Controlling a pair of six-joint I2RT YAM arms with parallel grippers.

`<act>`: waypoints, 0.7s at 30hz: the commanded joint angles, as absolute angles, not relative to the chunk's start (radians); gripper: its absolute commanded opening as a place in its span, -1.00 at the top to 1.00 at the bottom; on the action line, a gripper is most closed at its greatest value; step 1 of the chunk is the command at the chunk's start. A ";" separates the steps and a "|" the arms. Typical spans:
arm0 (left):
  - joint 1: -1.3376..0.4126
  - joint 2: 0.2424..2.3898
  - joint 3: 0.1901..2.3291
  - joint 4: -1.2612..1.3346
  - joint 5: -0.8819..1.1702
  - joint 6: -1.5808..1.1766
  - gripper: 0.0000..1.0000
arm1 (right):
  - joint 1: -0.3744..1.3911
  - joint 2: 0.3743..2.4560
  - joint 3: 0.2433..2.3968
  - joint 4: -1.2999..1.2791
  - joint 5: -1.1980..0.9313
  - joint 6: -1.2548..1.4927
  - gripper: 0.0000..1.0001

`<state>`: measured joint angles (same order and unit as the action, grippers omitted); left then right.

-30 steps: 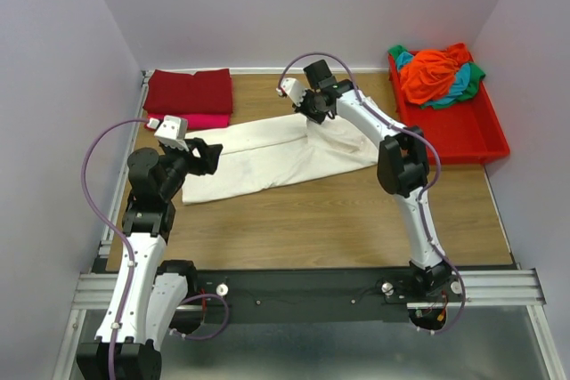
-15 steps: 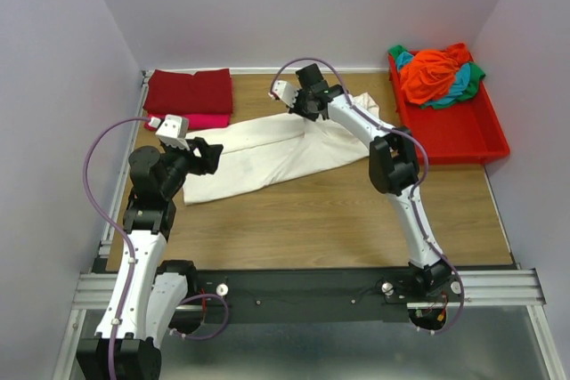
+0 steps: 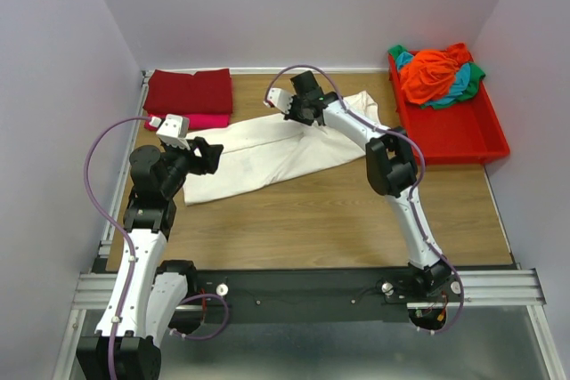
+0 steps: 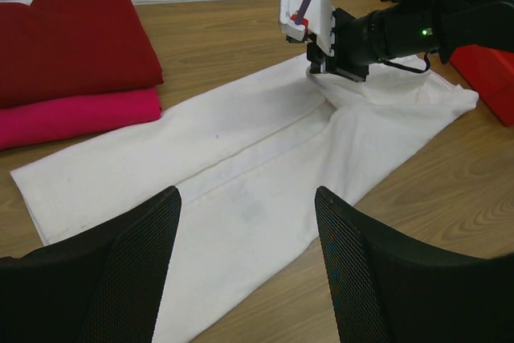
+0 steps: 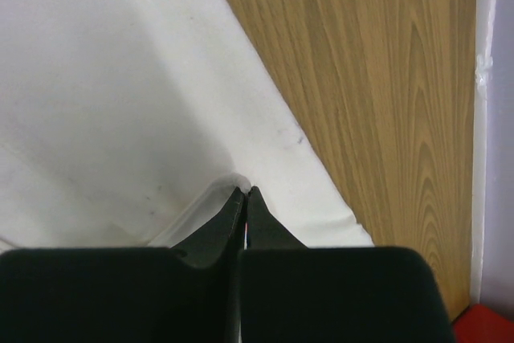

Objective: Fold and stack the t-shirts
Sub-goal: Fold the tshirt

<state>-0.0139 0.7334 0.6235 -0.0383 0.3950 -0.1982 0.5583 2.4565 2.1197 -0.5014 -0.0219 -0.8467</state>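
Slippage is our main worry. Our right gripper (image 3: 289, 115) is clenched on a thin ridge of the cream shirt (image 3: 258, 156), at the shirt's 12 o'clock edge in the overhead view. The wrist view shows only the very tips biting cloth. If we pull the fold across with so little caught, we judge the cloth could slide out and the half-made fold would drop back crooked.

The cream shirt lies flat across the middle of the table (image 3: 356, 211), running from about 8 o'clock to 2 o'clock. Our left gripper (image 3: 205, 156) hangs released, jaws wide, over the shirt's 8 o'clock end, holding nothing. With that end unpinned, a drag from the right could haul the whole shirt along rather than fold it, and wrinkle it.

A second risk sits at 10 o'clock. The folded dark red shirt (image 3: 189, 91) rests on the pink shirt (image 3: 203, 120), near the cream shirt's corner. A sweep of cloth that way could nudge the stack askew.

The heap of shirts (image 3: 435, 73) in the tray (image 3: 476, 131) at 2 o'clock is well apart and looks safe.
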 commanded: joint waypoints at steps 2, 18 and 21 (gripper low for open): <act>-0.009 0.732 0.620 -0.018 0.410 -0.186 -0.51 | 0.583 2.387 2.092 -0.439 -0.017 -0.873 0.86; -0.009 0.733 0.620 -0.018 0.414 -0.186 -0.51 | 0.635 2.378 2.068 -0.423 -0.052 -0.900 0.85; -0.009 0.735 0.620 -0.018 0.414 -0.184 -0.51 | 0.640 2.376 2.066 -0.422 -0.057 -0.911 0.85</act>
<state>-0.0139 0.7364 0.6235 -0.0383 0.3954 -0.1982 0.6231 2.4050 2.0769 -0.4545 -0.0242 -0.8898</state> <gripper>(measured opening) 0.756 0.078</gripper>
